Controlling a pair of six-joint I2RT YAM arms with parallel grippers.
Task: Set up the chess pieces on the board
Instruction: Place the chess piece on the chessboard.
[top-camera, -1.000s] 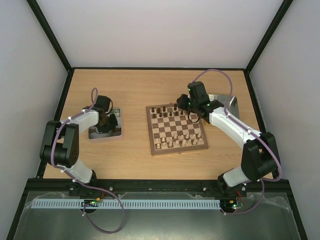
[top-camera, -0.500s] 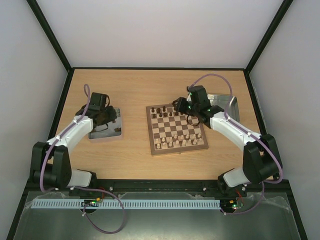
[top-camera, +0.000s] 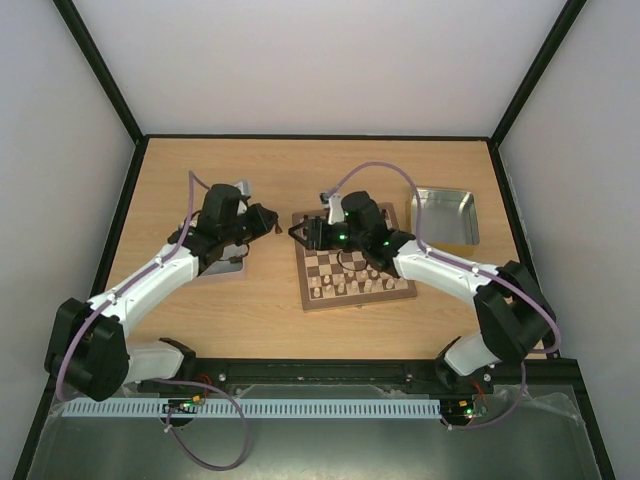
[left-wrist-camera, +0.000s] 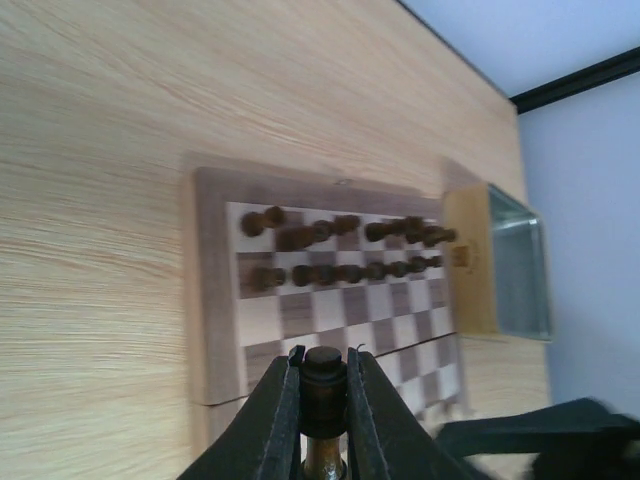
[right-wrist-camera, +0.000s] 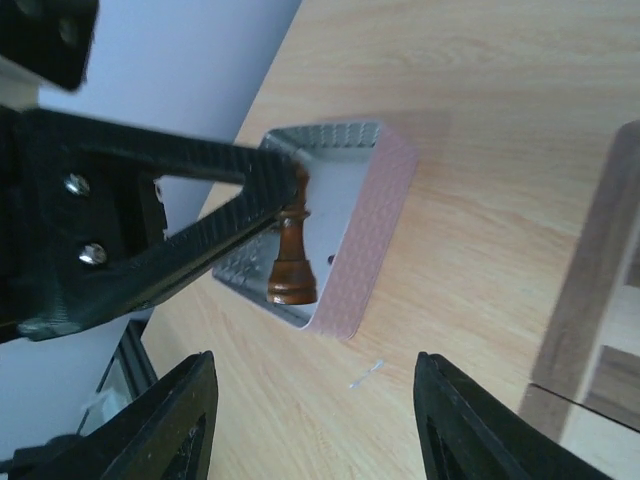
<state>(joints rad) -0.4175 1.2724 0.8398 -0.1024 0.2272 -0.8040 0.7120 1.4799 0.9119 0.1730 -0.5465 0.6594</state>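
The left gripper (left-wrist-camera: 323, 360) is clamped on a dark chess piece (right-wrist-camera: 292, 250) just off the far-left corner of the board (left-wrist-camera: 210, 300). The right gripper (right-wrist-camera: 310, 365) faces it, jaws wide, holding nothing

Metal tray (top-camera: 445, 215) on wooden table (top-camera: 250, 320)

Wood table (top-camera: 270, 165), white walls (top-camera: 320, 60) — black frame (top-camera: 102, 72)

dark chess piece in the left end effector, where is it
Top view, left of centre: the chess piece is pinched in the left end effector, above the table between the pale plastic bin and the board.
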